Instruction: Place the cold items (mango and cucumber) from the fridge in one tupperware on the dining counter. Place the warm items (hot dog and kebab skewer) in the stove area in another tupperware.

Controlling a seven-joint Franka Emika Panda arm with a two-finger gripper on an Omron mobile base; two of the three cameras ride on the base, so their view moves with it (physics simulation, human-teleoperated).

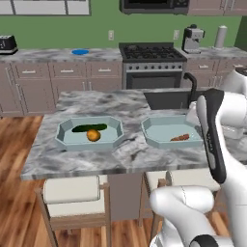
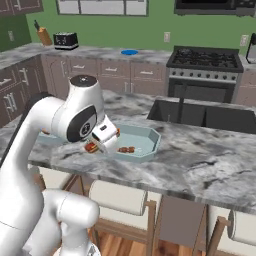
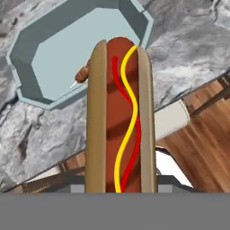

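My claw (image 3: 120, 191) pinches the hot dog (image 3: 120, 117) lengthwise — held over the counter (image 3: 188, 40) edge, probably short of the skewer's tupperware (image 3: 31, 49).

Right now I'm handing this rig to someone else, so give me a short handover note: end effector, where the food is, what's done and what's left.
End effector: shut on the hot dog, carried near the counter edge, short of the right container.
Left container on the dining counter: cucumber and mango both inside. Cold items done.
Right container: the skewer lies inside, near its front edge.
Left to do: carry the hot dog over the right container, lower it beside the skewer, release. Probably the last step.
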